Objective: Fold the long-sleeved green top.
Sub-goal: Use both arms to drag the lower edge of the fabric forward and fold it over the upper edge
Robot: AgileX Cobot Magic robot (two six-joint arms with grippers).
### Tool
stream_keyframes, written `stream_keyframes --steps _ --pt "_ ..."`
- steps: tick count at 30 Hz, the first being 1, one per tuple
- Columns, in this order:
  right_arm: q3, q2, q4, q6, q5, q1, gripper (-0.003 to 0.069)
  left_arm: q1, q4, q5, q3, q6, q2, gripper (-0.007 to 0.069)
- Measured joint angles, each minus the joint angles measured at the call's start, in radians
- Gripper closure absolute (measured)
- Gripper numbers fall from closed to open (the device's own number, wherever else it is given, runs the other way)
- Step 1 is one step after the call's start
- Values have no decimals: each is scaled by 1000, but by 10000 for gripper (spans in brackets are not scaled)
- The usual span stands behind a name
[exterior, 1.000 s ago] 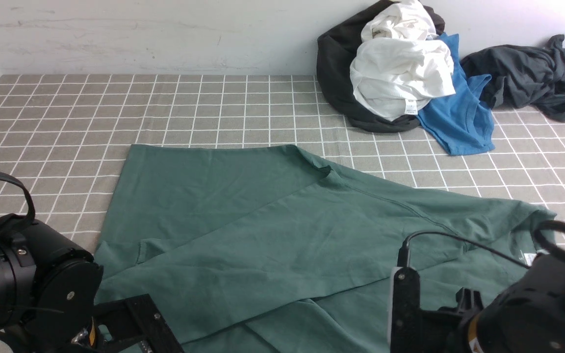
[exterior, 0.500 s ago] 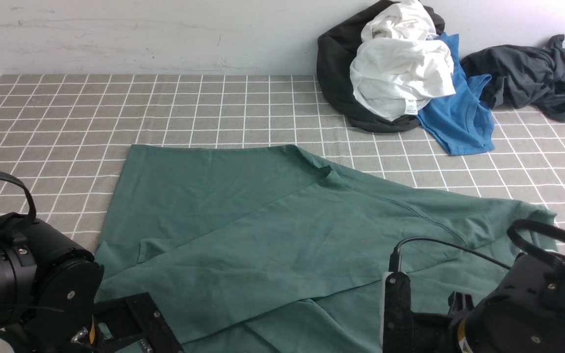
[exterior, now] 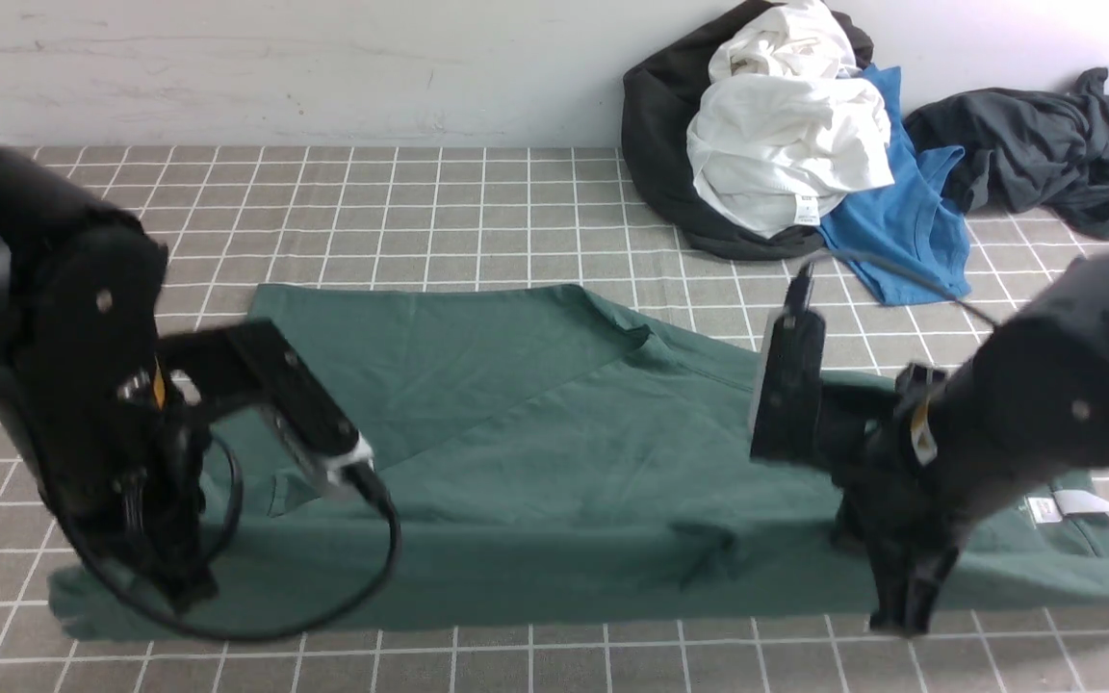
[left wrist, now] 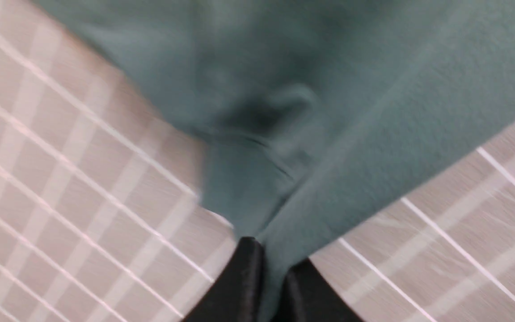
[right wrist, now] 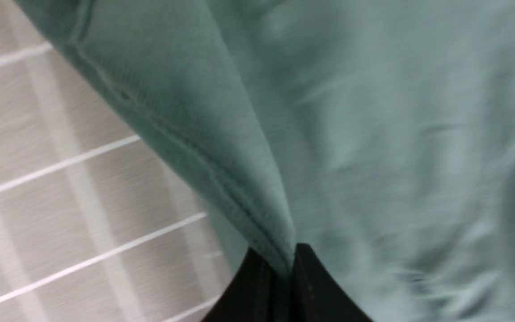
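Observation:
The green long-sleeved top [exterior: 535,452] lies spread across the middle of the checked table, its near edge lifted off the table. A white neck tag [exterior: 1079,502] shows at its right end. My left gripper [exterior: 184,597] is raised above the table at the top's near left edge and shut on a fold of green cloth [left wrist: 266,250]. My right gripper [exterior: 901,621] is raised above the table at the near right edge and shut on a hemmed fold [right wrist: 280,250]. Both pairs of black fingers pinch cloth tightly in the wrist views.
A heap of black, white and bright blue garments [exterior: 786,144] sits at the back right against the wall. A dark grey-black garment [exterior: 1045,144] lies to its right. The checked tablecloth [exterior: 420,212] shows bare behind the top.
Both arms have swung forward and up from the front of the frame, each holding cloth. The top's near edge has been lifted off the table.

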Motion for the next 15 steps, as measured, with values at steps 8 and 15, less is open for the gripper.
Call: stream_keyframes --steps 8,15 --pt "-350 218 137 -157 44 -152 642 152 -45 -2 -409 141 299 608" --pt "-626 461 166 -165 102 -200 642 197 -54 0 -723 145 575 608"
